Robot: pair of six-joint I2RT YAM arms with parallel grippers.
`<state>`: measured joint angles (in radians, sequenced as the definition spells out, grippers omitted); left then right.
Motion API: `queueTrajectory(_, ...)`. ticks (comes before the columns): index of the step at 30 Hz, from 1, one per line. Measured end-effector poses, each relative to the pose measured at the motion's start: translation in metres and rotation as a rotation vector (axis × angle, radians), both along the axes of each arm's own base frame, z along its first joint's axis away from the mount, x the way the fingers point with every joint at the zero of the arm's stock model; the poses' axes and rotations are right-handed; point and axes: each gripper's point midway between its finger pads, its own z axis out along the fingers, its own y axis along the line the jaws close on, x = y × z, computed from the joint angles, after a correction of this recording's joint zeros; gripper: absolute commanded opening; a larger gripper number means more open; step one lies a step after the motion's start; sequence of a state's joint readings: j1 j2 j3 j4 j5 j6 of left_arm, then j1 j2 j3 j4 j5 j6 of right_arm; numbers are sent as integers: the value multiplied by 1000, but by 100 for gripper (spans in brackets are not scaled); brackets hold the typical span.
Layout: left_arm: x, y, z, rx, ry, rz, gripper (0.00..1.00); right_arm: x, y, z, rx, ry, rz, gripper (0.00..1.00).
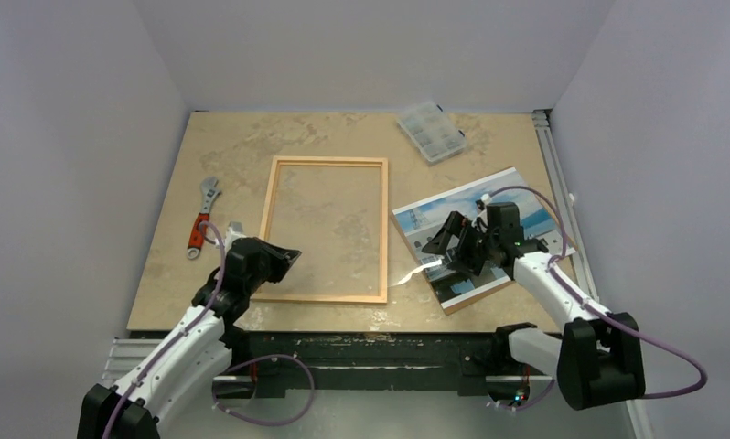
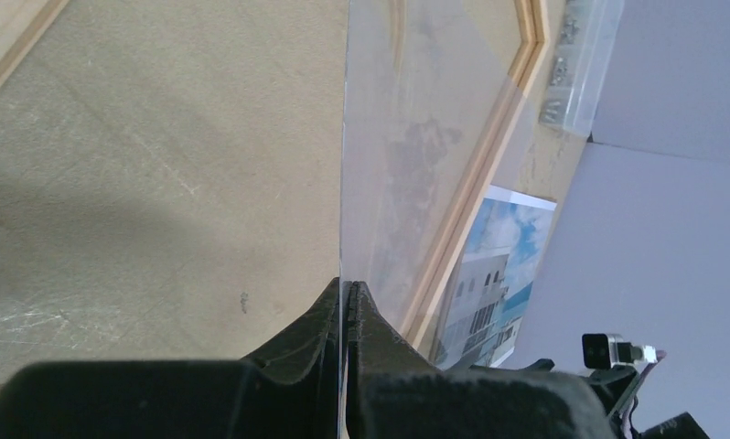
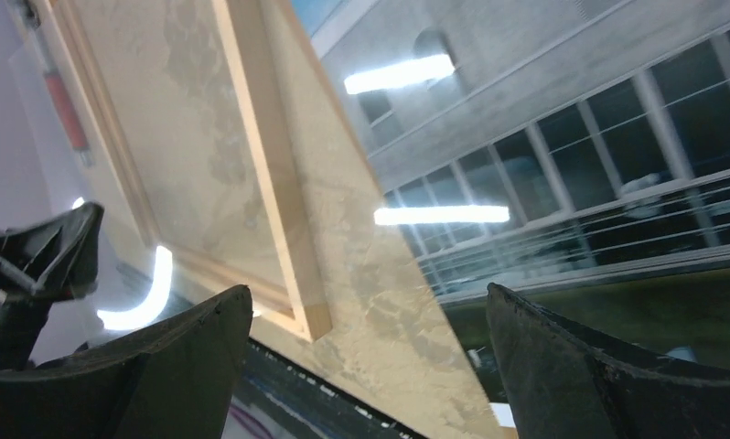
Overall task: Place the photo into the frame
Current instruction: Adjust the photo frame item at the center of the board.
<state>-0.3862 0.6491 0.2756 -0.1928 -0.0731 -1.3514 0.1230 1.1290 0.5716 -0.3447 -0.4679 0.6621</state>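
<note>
The frame (image 1: 325, 229), thin light wood, lies flat mid-table. My left gripper (image 1: 293, 259) sits at its near left corner, shut on the edge of a clear pane (image 2: 416, 137). In the left wrist view the pane's edge runs straight up from the closed jaws (image 2: 346, 293), and the frame's rail (image 2: 489, 146) and the photo (image 2: 499, 265) show through it. The photo (image 1: 485, 229), a white building under blue sky, lies face up to the right of the frame. My right gripper (image 1: 453, 242) hovers open over the photo's left part, with nothing between its fingers (image 3: 369, 291). The frame's corner (image 3: 270, 183) and the photo (image 3: 572, 137) lie below.
A red-handled wrench (image 1: 202, 218) lies left of the frame. A clear parts box (image 1: 431, 131) sits at the back. A brown backing board (image 1: 471, 297) shows under the photo's near edge. A metal rail (image 1: 558, 183) runs along the table's right side, and walls close in the table.
</note>
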Motion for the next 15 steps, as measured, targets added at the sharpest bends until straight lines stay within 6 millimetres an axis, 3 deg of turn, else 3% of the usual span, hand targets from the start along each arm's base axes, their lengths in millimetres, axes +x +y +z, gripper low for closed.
queueTrajectory(9,5,-5,-12,-16,52,14,0,-49,45,-7,152,81,33,97)
queueTrajectory(15,7,-16,-5,-41,34,-6,4,-61,58,-16,228,133,0,96)
